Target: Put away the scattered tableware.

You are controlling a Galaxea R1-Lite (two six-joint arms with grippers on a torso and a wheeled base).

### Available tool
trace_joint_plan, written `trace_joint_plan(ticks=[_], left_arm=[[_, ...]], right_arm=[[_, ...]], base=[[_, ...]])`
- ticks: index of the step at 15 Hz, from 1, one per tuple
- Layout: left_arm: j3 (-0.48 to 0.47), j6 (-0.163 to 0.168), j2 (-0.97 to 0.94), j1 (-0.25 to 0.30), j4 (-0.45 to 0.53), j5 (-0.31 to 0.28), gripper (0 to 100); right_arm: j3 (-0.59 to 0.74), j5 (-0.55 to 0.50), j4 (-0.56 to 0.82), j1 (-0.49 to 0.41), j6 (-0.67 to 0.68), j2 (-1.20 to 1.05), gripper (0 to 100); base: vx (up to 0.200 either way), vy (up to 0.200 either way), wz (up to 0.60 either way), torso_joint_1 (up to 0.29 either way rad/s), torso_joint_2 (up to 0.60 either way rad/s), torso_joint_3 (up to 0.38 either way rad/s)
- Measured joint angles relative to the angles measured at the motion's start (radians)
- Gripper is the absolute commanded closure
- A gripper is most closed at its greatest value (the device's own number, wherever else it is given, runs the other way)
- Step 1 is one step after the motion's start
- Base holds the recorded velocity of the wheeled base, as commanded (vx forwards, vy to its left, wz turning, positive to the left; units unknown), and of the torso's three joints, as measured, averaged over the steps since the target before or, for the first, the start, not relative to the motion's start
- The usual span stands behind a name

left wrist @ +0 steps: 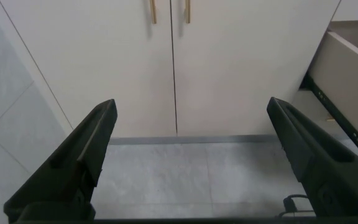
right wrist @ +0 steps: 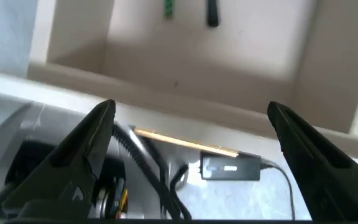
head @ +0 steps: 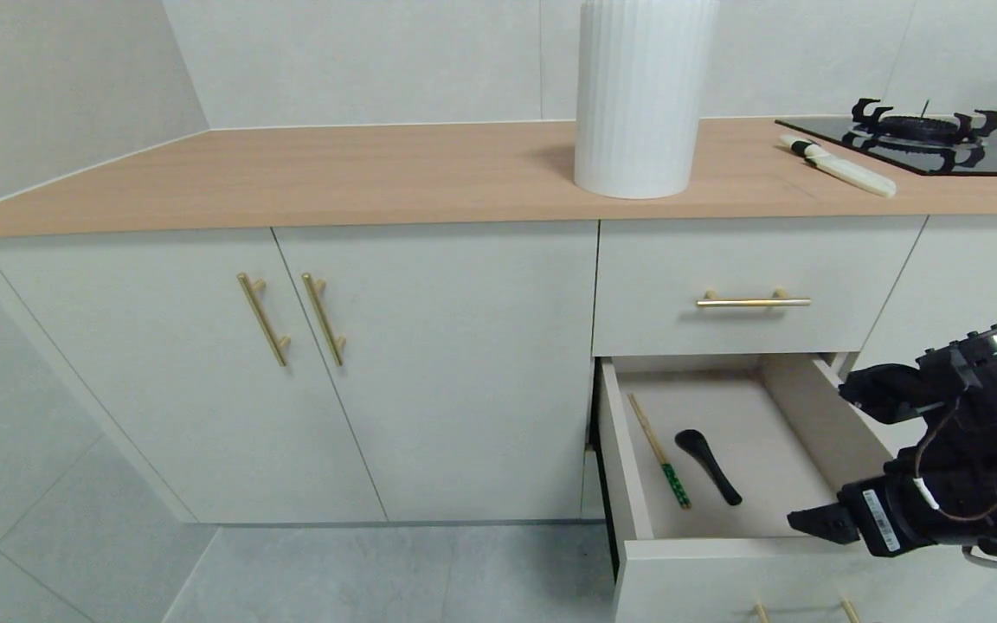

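Note:
The lower drawer [head: 621,459] is pulled open. Inside lie a pair of chopsticks with green ends [head: 659,452] and a black spoon [head: 708,465], side by side. My right gripper [head: 840,457] hangs open and empty at the drawer's front right corner, above its rim. The right wrist view looks past the gripper [right wrist: 190,107] into the drawer [right wrist: 197,68], where the green chopstick ends [right wrist: 168,7] and the spoon handle [right wrist: 212,12] show. A cream knife-like utensil [head: 836,166] lies on the counter by the stove. My left gripper [left wrist: 191,109] is open and empty, facing the cabinet doors.
A tall white ribbed vase [head: 641,95] stands on the wooden counter [head: 334,173]. A black gas hob [head: 940,138] sits at the far right. Above the open drawer is a shut drawer with a gold handle [head: 752,301]. Double cabinet doors [head: 291,346] stand to the left.

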Motion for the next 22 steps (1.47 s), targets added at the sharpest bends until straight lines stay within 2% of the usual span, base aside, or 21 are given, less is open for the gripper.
trace_joint_plan(ticks=[9,14,16,22], left_arm=[[0.000,0.000,0.000,0.000,0.000,0.000,0],[0.000,0.000,0.000,0.000,0.000,0.000,0],[0.000,0.000,0.000,0.000,0.000,0.000,0],[0.000,0.000,0.000,0.000,0.000,0.000,0]], right_arm=[[0.010,0.033,0.256,0.147,-0.101,-0.038,0],[0.007,0.032,0.317,0.170,-0.121,0.007,0],[0.002,0.028,0.315,0.167,-0.099,0.060,0],[-0.074,-0.017,0.322,0.123,0.081,0.168,0]], base=[[0.000,0.000,0.00,0.000,0.00,0.000],[0.000,0.000,0.00,0.000,0.00,0.000],[0.000,0.000,0.00,0.000,0.00,0.000],[0.000,0.000,0.00,0.000,0.00,0.000]])
